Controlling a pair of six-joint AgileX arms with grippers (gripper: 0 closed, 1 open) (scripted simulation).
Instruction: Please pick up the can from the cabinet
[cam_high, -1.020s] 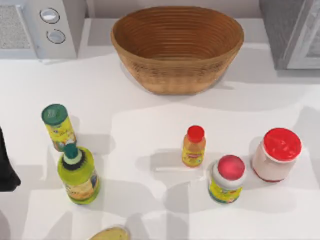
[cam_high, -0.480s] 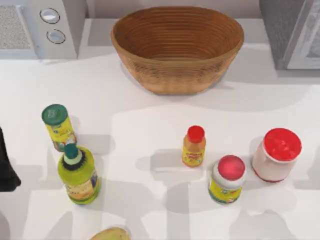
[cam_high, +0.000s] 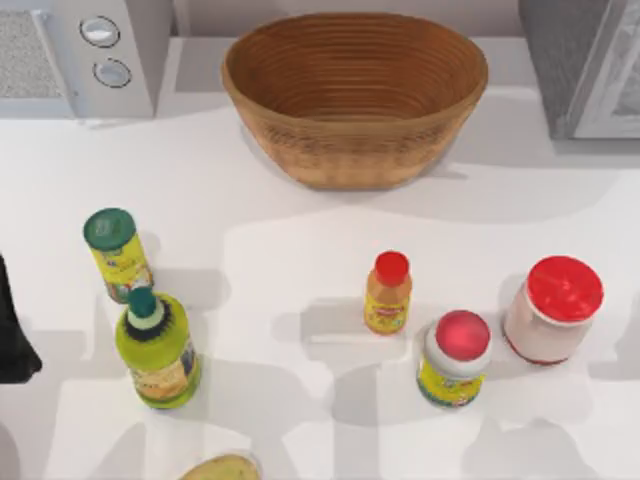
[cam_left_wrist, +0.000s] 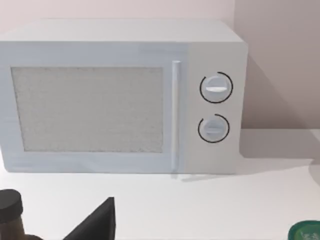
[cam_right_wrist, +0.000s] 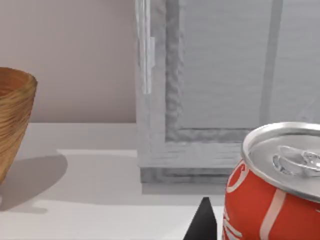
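Observation:
A red can (cam_right_wrist: 272, 192) with a silver top and pull tab stands upright and very close in the right wrist view. A dark part of my right gripper (cam_right_wrist: 202, 222) shows right beside it. Behind the can is the grey cabinet (cam_right_wrist: 225, 75), its pale white-framed panelled door facing me. The top view has the cabinet (cam_high: 580, 60) at the table's back right corner. My left arm (cam_high: 12, 330) is parked at the table's left edge, and its gripper (cam_left_wrist: 97, 222) faces the white appliance.
A wicker basket (cam_high: 355, 95) sits at the back middle and a white two-knob appliance (cam_high: 80, 50) at the back left. On the table stand a green-lidded yellow container (cam_high: 115, 250), a green bottle (cam_high: 155, 345), a small orange bottle (cam_high: 388, 292), a red-lidded yellow jar (cam_high: 455, 357) and a red-lidded white jar (cam_high: 555, 308).
The shadow along the table's right edge has shrunk, and a new shadow lies at the front right. Nothing on the table moved, and the left arm stayed still.

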